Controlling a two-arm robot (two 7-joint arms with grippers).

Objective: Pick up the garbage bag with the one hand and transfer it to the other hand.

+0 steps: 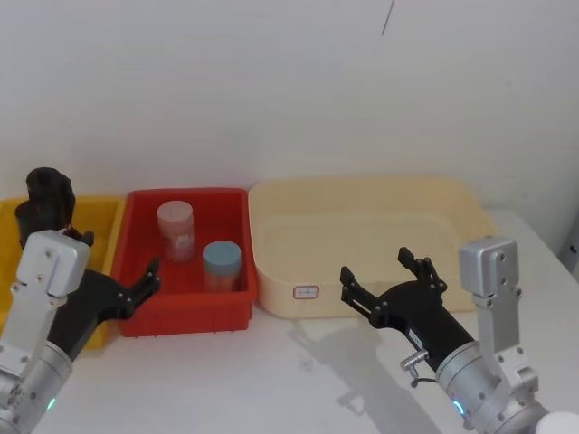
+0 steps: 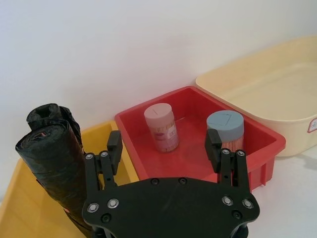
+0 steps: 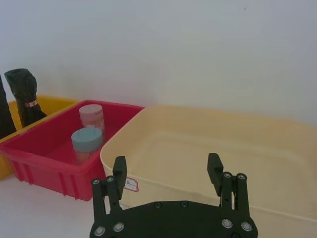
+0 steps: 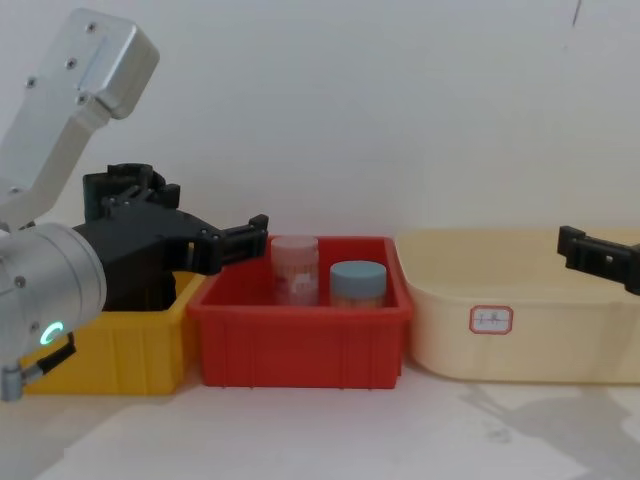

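Observation:
The garbage bag [image 2: 49, 168] is a smooth black roll standing upright in the yellow bin [image 2: 106, 136], seen also as the garbage bag [image 3: 4, 111] and the garbage bag [image 1: 33, 215]. Just behind it stands a lumpier black roll [image 3: 22, 91] with a small red mark. My left gripper [image 2: 163, 141], on the green-lit arm, is open and hovers over the edge between the yellow and red bins. One of its fingers [image 2: 114, 144] is just beside the bag, apart from it. That left gripper [image 1: 118, 258] holds nothing. My right gripper [image 1: 375, 267] is open and empty in front of the cream bin.
The red bin [image 1: 185, 316] holds a pink jar [image 1: 175, 228] and a blue-lidded jar [image 1: 222, 264]. A large cream bin [image 1: 362, 194] with a small label stands to its right. All three bins sit against a white wall, with bare white table [image 1: 271, 380] in front.

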